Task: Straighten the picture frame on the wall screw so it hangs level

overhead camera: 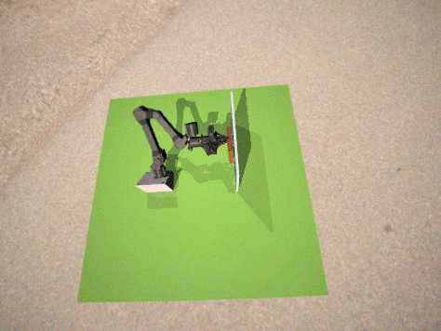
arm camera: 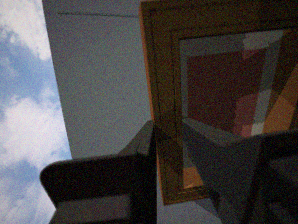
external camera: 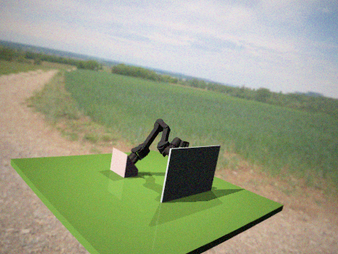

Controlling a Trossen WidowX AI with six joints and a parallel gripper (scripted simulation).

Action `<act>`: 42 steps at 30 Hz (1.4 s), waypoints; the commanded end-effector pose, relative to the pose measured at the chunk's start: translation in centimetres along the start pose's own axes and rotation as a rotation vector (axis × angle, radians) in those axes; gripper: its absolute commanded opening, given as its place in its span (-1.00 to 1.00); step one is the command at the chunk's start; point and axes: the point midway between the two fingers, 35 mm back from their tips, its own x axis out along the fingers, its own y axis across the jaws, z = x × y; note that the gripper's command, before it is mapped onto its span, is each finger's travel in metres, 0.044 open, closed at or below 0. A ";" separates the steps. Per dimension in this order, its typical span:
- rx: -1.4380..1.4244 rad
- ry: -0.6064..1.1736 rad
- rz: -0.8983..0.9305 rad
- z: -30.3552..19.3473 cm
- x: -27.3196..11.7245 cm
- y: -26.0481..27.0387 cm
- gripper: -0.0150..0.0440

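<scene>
The picture frame (overhead camera: 230, 157) (arm camera: 161, 70) has a brown wooden border around a dark red picture, and is against the wall's face. My gripper (overhead camera: 228, 139) (arm camera: 165, 123) is shut on the frame's side bar, the left one in the wrist view, with one finger outside it and the other over its inner edge. The frame's right part is cut off in the wrist view. The screw and the notched strip are hidden. How far the frame tilts cannot be told from these views. In the exterior view the wall hides the frame and the fingertips.
The upright wall panel (overhead camera: 237, 174) (external camera: 192, 171) (arm camera: 100, 75) is thin, grey in the wrist view and dark at its back. It stands on the green board (overhead camera: 186, 251) (external camera: 89, 203). The arm's base (overhead camera: 155, 182) (external camera: 121, 165) is on the board, on the wall's picture side.
</scene>
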 end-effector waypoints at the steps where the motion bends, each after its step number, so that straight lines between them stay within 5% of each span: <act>1: 0.003 0.000 -0.001 0.0 0.0 0.0 -0.49; 42: 0.003 0.000 -0.001 0.0 0.0 1.2 -0.49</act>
